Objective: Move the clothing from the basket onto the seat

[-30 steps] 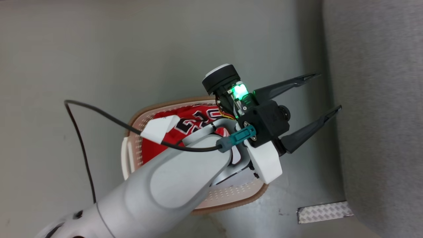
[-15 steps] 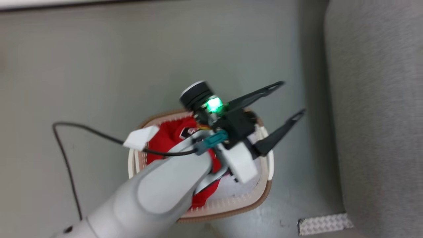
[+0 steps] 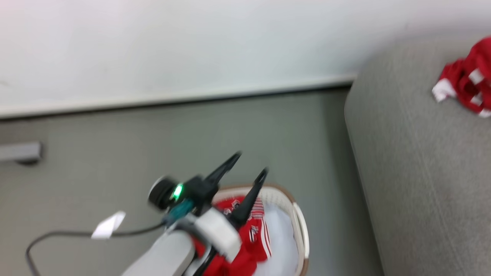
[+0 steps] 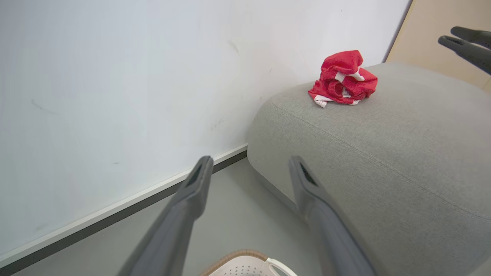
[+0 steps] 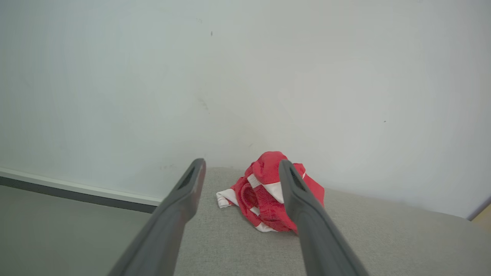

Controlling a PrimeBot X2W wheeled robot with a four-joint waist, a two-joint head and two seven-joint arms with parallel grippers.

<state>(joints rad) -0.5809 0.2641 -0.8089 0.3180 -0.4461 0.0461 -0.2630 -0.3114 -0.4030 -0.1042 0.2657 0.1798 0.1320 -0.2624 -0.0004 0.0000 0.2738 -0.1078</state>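
The left end effector (image 3: 251, 165), spread wide and empty, hangs above the basket (image 3: 298, 224), where the red jersey (image 3: 251, 239) waits, another red garment (image 3: 466, 86) lying on the sofa (image 3: 422, 184) beside the basket; the next fetch likely calls for dipping in and pinching the jersey.
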